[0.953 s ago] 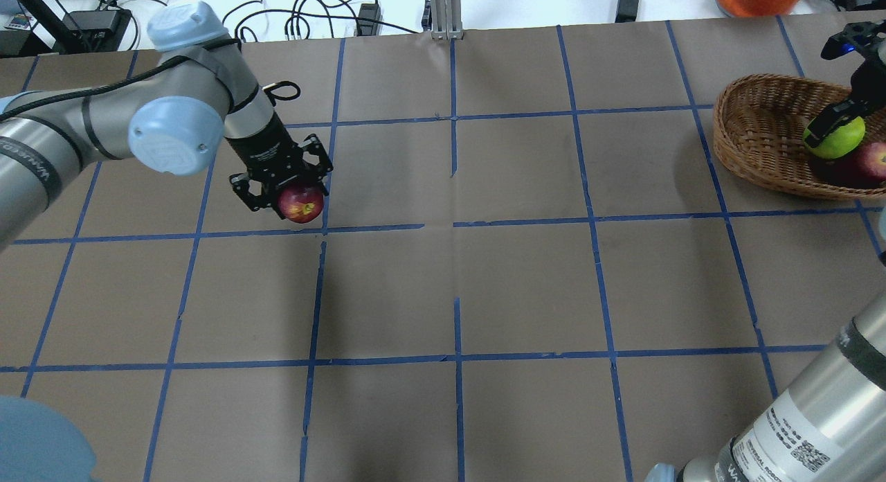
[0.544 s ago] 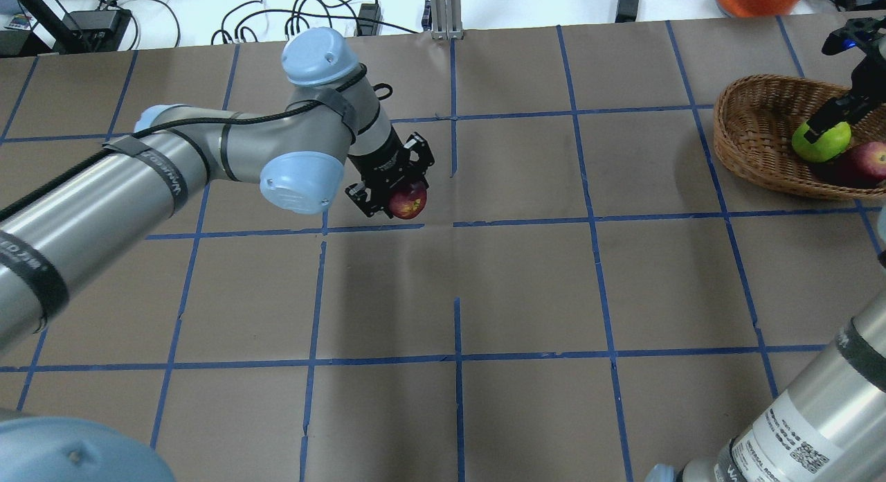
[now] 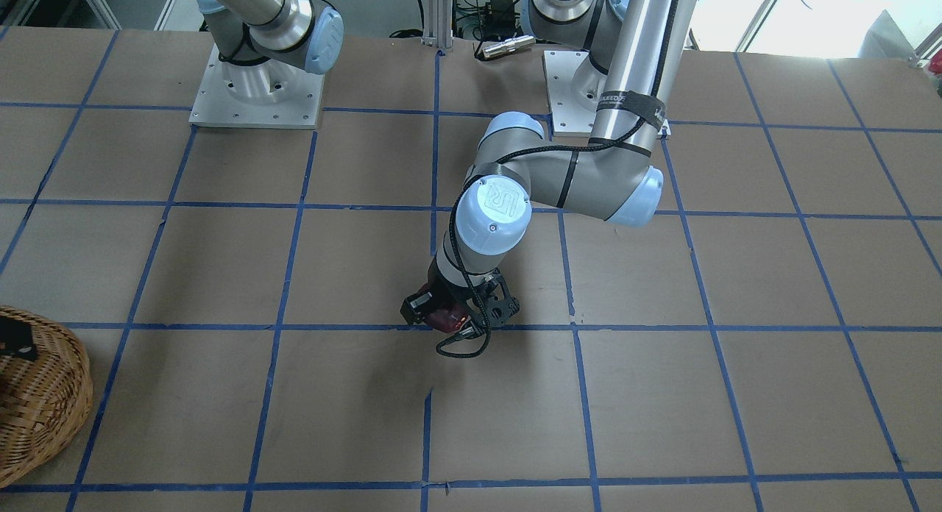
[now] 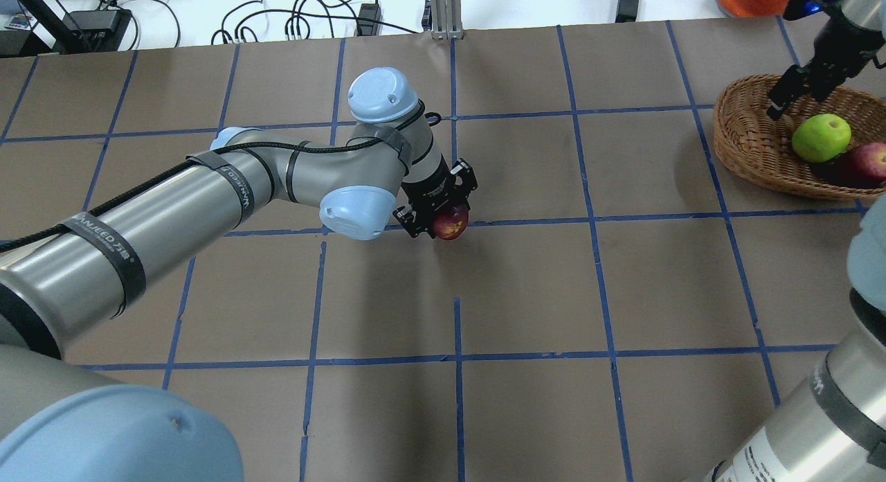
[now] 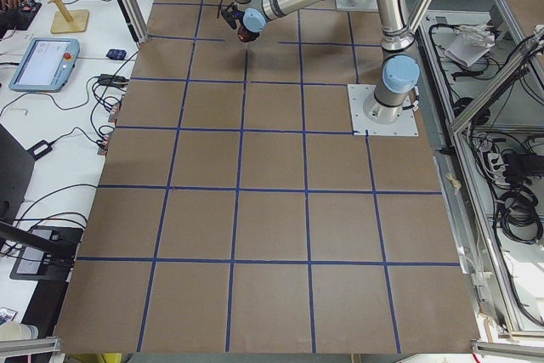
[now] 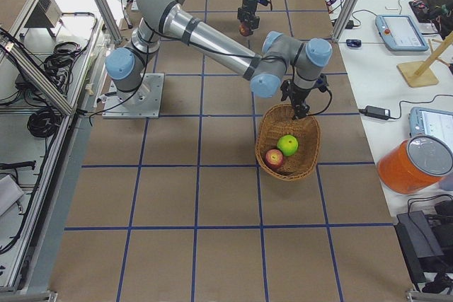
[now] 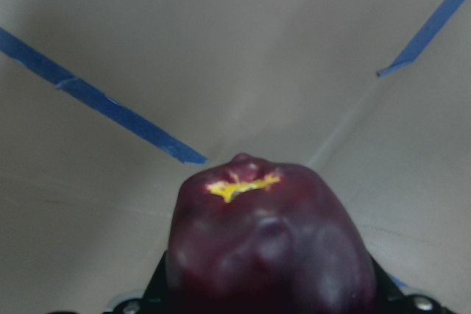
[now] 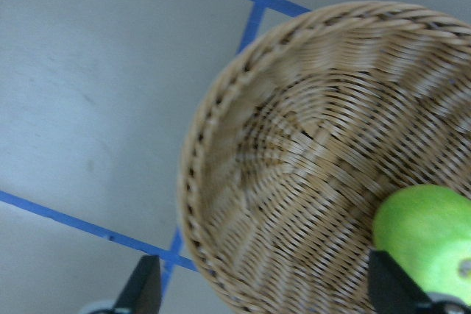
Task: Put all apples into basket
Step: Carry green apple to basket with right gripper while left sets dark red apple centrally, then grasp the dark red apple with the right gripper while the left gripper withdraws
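Left tool [image 4: 446, 221] gripping glossy maroon apple [image 4: 453, 225], woven basket [image 4: 751, 146]

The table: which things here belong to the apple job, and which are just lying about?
Job: maroon apple, held in the left gripper; green apple and red apple, in the basket; right gripper, open over it.
Lying about: orange container, cables, tablets.
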Tool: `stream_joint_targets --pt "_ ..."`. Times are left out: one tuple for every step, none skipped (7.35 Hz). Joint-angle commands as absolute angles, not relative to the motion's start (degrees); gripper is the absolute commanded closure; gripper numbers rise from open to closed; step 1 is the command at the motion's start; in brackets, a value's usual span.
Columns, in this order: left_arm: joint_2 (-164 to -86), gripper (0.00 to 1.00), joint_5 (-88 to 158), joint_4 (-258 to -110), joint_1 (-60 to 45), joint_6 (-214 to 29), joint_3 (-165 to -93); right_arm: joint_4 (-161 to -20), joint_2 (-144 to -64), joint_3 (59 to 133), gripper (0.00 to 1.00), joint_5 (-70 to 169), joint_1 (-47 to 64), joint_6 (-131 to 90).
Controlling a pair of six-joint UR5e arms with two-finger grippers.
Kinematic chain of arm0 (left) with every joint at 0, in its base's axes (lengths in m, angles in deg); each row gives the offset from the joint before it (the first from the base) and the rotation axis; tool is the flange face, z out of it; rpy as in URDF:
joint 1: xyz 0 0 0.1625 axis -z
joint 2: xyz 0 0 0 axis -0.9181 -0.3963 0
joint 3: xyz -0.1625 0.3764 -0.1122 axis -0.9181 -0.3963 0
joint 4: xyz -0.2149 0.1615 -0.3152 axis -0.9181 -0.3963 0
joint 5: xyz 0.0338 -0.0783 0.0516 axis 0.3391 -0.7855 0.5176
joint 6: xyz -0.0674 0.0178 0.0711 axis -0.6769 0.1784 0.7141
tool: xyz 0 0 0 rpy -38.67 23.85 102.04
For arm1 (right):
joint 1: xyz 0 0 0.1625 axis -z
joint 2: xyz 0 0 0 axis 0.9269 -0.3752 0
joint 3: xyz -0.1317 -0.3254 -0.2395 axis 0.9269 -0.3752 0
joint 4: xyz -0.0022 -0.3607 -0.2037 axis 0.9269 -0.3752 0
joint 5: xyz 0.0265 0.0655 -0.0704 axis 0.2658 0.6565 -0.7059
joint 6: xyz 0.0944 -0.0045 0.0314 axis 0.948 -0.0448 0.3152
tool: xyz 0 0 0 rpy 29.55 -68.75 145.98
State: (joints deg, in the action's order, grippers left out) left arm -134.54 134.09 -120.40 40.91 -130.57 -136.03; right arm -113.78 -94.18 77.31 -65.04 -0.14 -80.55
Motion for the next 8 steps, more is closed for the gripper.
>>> stream_joint_targets --pt "-134.23 0.00 134.10 -121.12 41.19 -130.42 -135.22 -109.37 -95.57 78.95 0.00 -62.98 -6.99 -71.79" --pt "-132.65 0.00 134.01 -121.57 40.76 -128.85 -135.12 -109.35 -96.79 80.70 0.00 -61.13 -8.14 -67.83" --pt "-130.11 0.00 134.01 -123.92 40.23 -125.79 -134.51 -109.61 -97.23 82.28 0.00 -61.03 -10.50 -65.62" --pt "-126.70 0.00 134.27 -132.21 38.05 -118.80 -132.77 -109.61 -98.37 83.95 0.00 -61.02 -13.48 -62.46" --pt "-123.01 0.00 135.06 -142.73 34.81 -111.68 -129.35 -110.13 -98.99 86.32 0.00 -59.72 -17.86 -61.30" --pt "-119.66 0.00 135.42 -150.76 31.03 -107.78 -125.14 -110.92 -99.52 87.82 0.00 -56.31 -21.56 -55.98" --pt "-116.58 0.00 136.99 -155.71 28.73 -99.47 -123.36 -114.58 -99.52 88.27 0.00 -56.19 -26.38 -55.67" --pt "-112.81 0.04 143.00 -158.46 28.71 -93.56 -123.52 -118.80 -99.17 88.36 0.00 -56.19 -32.44 -54.71"
